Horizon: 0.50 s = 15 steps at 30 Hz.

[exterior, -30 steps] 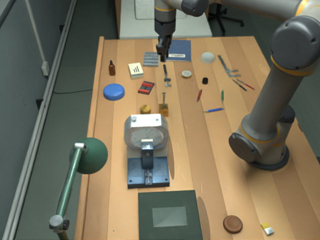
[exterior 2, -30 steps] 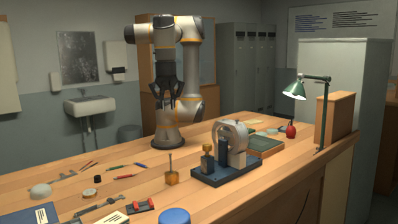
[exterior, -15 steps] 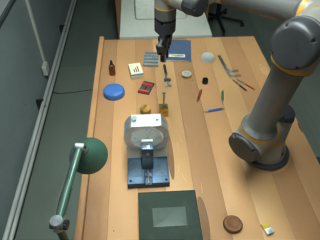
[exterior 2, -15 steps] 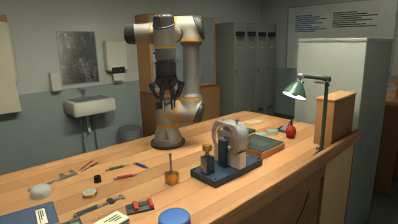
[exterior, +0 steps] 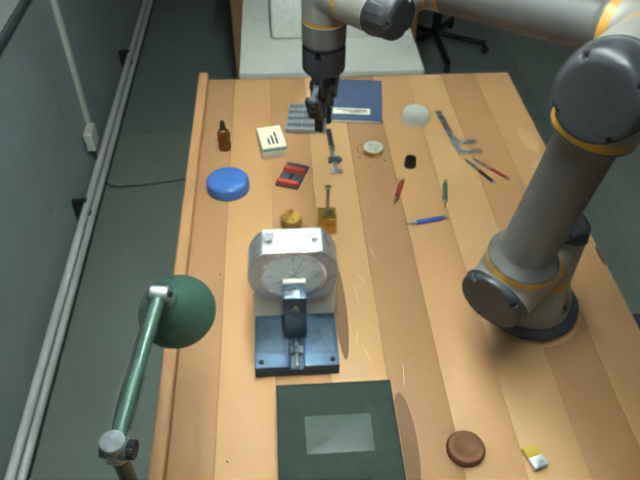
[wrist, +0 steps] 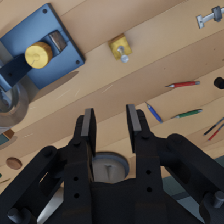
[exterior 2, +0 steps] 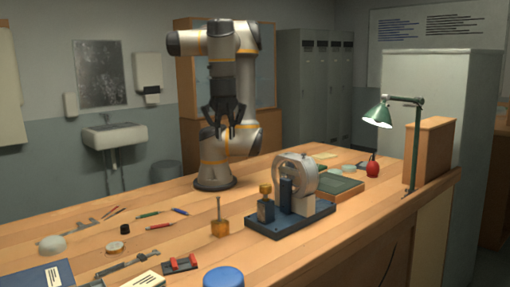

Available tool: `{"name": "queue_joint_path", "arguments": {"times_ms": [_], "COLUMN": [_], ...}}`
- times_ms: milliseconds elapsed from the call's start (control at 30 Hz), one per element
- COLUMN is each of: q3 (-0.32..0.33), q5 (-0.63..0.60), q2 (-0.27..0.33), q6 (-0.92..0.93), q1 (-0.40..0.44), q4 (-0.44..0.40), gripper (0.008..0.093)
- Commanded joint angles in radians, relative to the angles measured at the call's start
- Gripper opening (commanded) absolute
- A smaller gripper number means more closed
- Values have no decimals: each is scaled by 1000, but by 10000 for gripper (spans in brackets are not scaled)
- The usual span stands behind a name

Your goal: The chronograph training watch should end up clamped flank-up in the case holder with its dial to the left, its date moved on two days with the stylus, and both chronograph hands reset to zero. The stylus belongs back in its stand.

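Observation:
The stylus (exterior: 327, 197) (exterior 2: 218, 208) (wrist: 122, 53) stands upright in its yellow block stand (exterior: 327, 219) (exterior 2: 220, 227) (wrist: 120, 46), on the table beside the holder's knob end. My gripper (exterior: 316, 114) (exterior 2: 224, 131) (wrist: 109, 125) hangs high above the table and the stylus, partly open and holding nothing. The large silver training watch (exterior: 292, 262) (exterior 2: 295, 173) stands on edge in the blue case holder (exterior: 296, 345) (exterior 2: 289, 218) (wrist: 41, 45), with its dial facing the clamp jaw. A brass knob (exterior: 291, 218) (exterior 2: 265, 188) (wrist: 39, 54) sits at the holder's far end.
A blue lidded tin (exterior: 227, 183) (exterior 2: 223, 276) sits near the table's edge. A red-and-black clamp (exterior: 292, 174) (exterior 2: 179, 263), a wrench (exterior: 333, 151) (exterior 2: 126, 263), and red (exterior: 398, 190), green (exterior: 444, 191) and blue (exterior: 427, 220) pens lie around. A green mat (exterior: 340, 431) and lamp (exterior: 178, 311) stand beyond the holder.

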Motion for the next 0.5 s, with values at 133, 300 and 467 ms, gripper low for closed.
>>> {"name": "queue_joint_path", "arguments": {"times_ms": [133, 300, 467], "q3": [2, -4, -22], "q5": [0, 0, 0], "q2": [-3, 4, 24], "q6": [77, 179, 291], "q1": [78, 180, 292], "q4": [0, -1, -4], "gripper": [360, 360, 360]}}
